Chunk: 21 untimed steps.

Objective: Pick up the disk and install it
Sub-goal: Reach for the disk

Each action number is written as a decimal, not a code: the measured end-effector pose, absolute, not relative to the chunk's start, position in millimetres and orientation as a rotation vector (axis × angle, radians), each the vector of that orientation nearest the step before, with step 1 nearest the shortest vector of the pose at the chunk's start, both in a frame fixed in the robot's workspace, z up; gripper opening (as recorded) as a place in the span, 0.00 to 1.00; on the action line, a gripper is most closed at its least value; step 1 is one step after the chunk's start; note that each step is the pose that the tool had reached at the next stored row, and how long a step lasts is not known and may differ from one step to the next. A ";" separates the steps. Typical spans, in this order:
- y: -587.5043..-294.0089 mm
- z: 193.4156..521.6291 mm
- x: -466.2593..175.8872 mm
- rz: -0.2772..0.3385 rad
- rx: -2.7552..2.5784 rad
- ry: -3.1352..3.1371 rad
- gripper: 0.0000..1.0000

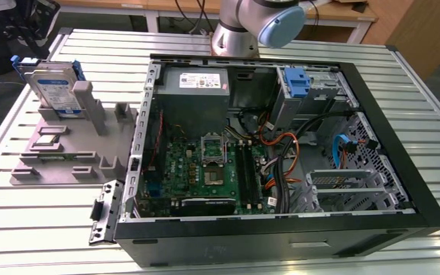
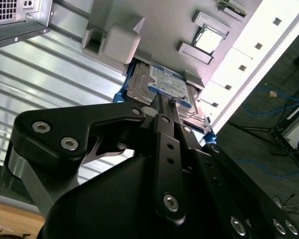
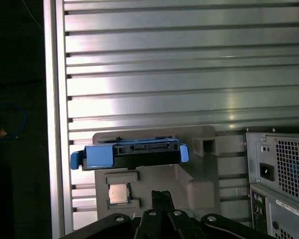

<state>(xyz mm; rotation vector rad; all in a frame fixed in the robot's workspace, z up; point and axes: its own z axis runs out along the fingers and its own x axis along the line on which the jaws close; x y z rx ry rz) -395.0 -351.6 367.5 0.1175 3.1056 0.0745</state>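
Your empty hand (image 2: 165, 102), closed narrow, faces the disk (image 1: 55, 91) upright in its grey holder (image 1: 90, 143); likely stiff, weighty, shock-fragile, so grip the blue-framed edges.

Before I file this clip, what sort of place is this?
Probably a robotics lab bench for computer assembly: an open computer case sits on a slatted aluminium table, beside a grey fixture that holds the disk upright.

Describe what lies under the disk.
The disk stands on edge in a slot of the grey holder, which rests on the table. The slot walls cover its lower edge.
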 end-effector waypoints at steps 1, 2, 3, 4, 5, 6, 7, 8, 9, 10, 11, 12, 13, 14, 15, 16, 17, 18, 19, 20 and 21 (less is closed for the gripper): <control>-351.4 367.2 -395.0 0.074 0.118 3.106 0.10; -351.2 366.7 -394.9 0.074 0.118 3.106 0.10; -351.1 366.2 -394.9 0.074 0.118 3.106 0.10; -351.0 366.0 -394.9 0.074 0.118 3.106 0.10; -351.0 366.0 -395.0 0.074 0.118 3.106 0.10; -351.0 365.9 -395.0 0.074 0.118 3.106 0.10; -351.0 365.9 -395.0 0.074 0.118 3.106 0.10; -351.0 365.8 -395.0 0.074 0.118 3.106 0.10; -351.0 365.8 -395.0 0.074 0.118 3.106 0.10; -351.0 365.8 -395.0 0.074 0.118 3.106 0.10; -351.0 365.4 -394.9 0.075 0.118 3.105 0.10; -351.0 365.0 -394.9 0.075 0.118 3.105 0.10; -351.0 364.4 -395.0 0.075 0.118 3.105 0.10; -351.0 363.8 -395.0 0.074 0.118 3.106 0.10; -351.0 363.1 -395.0 0.075 0.118 3.106 0.10; -351.0 362.6 -395.0 0.075 0.118 3.106 0.10; -351.0 362.4 -395.0 0.074 0.118 3.106 0.10; -351.0 362.3 -395.0 0.074 0.118 3.106 0.10; -351.0 362.2 -395.0 0.075 0.118 3.106 0.10; -351.0 362.2 -395.0 0.074 0.118 3.106 0.10; -350.9 362.1 -395.0 0.075 0.118 3.106 0.10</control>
